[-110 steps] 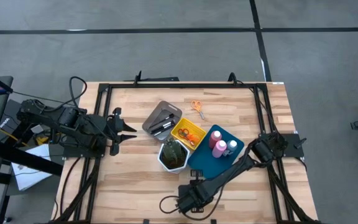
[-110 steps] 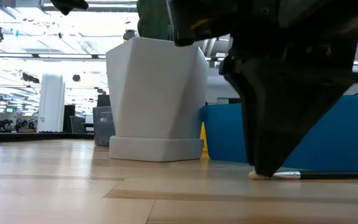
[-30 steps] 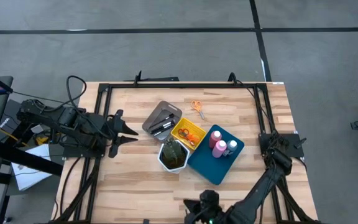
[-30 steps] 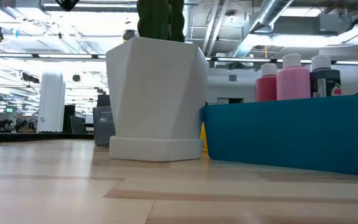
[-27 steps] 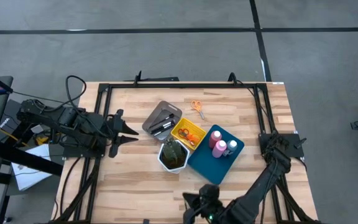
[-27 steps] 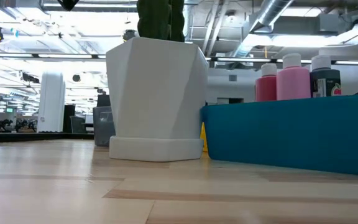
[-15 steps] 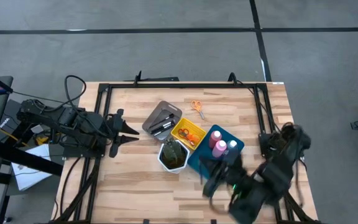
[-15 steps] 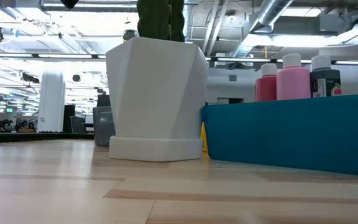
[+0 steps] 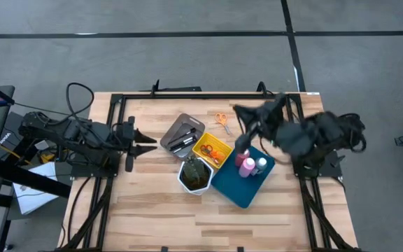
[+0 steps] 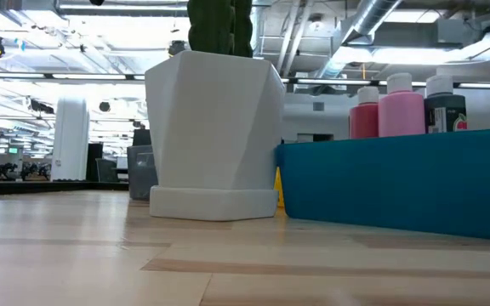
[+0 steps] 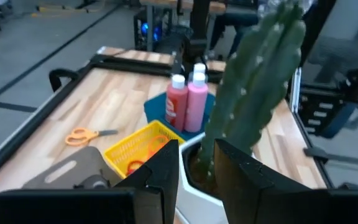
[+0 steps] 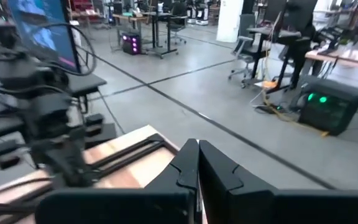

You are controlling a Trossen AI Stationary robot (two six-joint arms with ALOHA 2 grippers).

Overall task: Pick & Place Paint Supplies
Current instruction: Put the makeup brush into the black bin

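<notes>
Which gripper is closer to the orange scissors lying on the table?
Right gripper, just beside the orange scissors. The left gripper waits farther off, beyond the grey tray.

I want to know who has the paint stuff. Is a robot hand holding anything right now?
Yes, a paintbrush is held. The right gripper is shut on the paintbrush above the table's far side. The left gripper waits empty beside the grey tray.

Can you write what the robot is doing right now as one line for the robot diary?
left gripper: waiting left of grey tray | right gripper: shut, holding a paintbrush, above table beside orange-handled scissors | two pink bottles: standing in blue tray
</notes>
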